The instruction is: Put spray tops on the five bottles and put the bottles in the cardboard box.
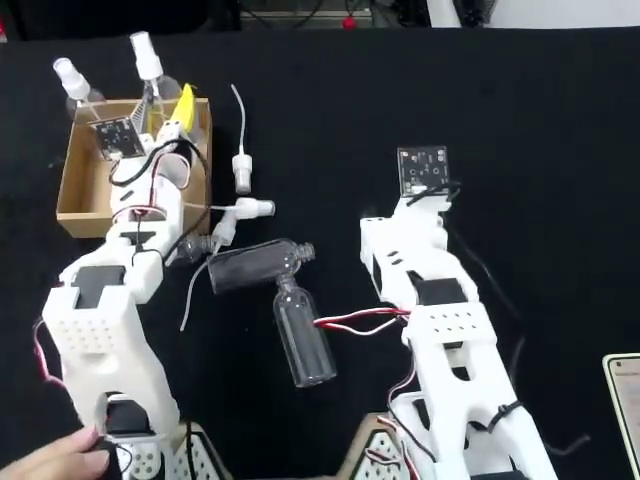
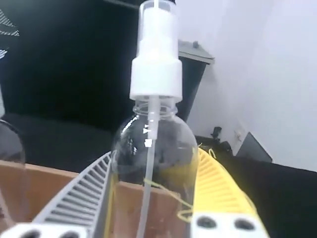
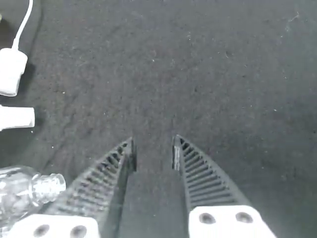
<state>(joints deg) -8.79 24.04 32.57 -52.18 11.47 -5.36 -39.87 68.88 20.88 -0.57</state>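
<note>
Nearest us, two uncapped bottles [image 1: 303,345] lie on the black table [image 1: 540,110] beside loose spray tops [image 1: 242,172]. Our right gripper [image 3: 153,148] hovers empty, fingers narrowly apart. Farther off, our left gripper [image 2: 154,186] clasps a capped bottle [image 2: 153,144] upright over the cardboard box [image 1: 76,222].

Left arm [image 1: 100,320]: white printed shells, perforated panels, black motor blocks.
Right arm [image 1: 440,320]: same white shells and black motors.
Cables [image 1: 350,320]: red, white and black strands along both arms.
Wrist boards [image 1: 423,170]: dark square circuit cards.
Left hand [image 2: 156,153]: one grey ribbed finger, one yellow; white base, dark screw holes.
Right hand [image 3: 153,144]: two dark ribbed fingers, white base.
</note>
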